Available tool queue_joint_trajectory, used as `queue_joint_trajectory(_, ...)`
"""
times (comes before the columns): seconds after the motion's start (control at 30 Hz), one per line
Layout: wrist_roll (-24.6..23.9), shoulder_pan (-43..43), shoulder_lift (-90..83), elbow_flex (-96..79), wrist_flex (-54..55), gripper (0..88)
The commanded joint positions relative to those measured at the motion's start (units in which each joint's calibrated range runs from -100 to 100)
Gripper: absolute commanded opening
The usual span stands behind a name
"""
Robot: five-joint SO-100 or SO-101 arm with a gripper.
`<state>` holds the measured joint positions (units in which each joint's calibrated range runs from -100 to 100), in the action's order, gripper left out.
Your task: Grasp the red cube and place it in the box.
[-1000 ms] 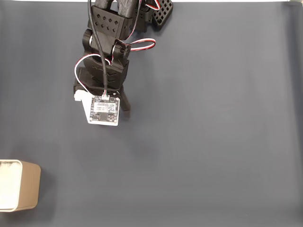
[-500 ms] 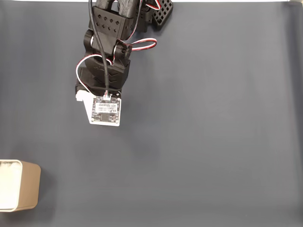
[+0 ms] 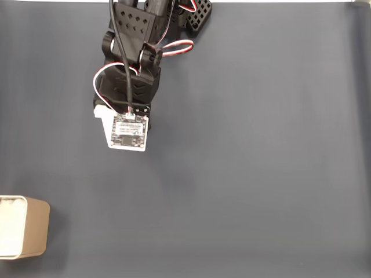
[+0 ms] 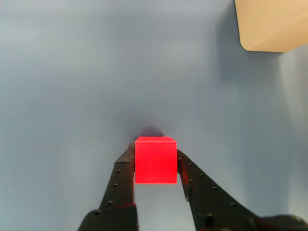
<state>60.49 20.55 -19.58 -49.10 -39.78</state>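
Jaws (image 4: 155, 161): in the wrist view I see them clenched on the red cube (image 4: 155, 160), one black finger against each side face, so I judge the grip as taken.
Cube position: it sits between the fingertips near the lower middle of the wrist view, its top face level and square to the camera; a small dark shadow lies on the cloth just beyond it, but I cannot tell whether it rests on the worktop (image 4: 72, 72) or has cleared it.
Why held this way: gripping two opposite flat faces keeps the matte cube from twisting, which I would want before carrying it across.
Arm (image 3: 130, 63): in the fixed view it reaches down from the top edge, and its wrist camera board (image 3: 127, 132) covers the cube from above.
Box (image 3: 23, 227): it stands at the lower left corner of the fixed view, well apart from the arm; in the wrist view its tan wall shows at the upper right corner.
Why the box is there: I judge it set off to one side so the carry is a clear sweep over bare dark cloth.
Writing: the small board carries tiny print, too small for me to read; I see no brand or label on cube or box.
Next: I expect a lift and swing toward the box.
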Motion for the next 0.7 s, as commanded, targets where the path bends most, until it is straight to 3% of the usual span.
queue_joint_trajectory(0.0, -1.6, 1.3, -4.0, 7.6, -6.7, 0.0)
queue_joint_trajectory(0.23, -5.6, 4.2, 0.3, 29.0, -20.7, 0.0)
queue_joint_trajectory(0.43, -10.1, 7.1, 6.8, 46.4, -24.2, 0.0)
queue_joint_trajectory(0.67, -11.8, 9.1, 13.6, 61.3, -24.6, 0.0)
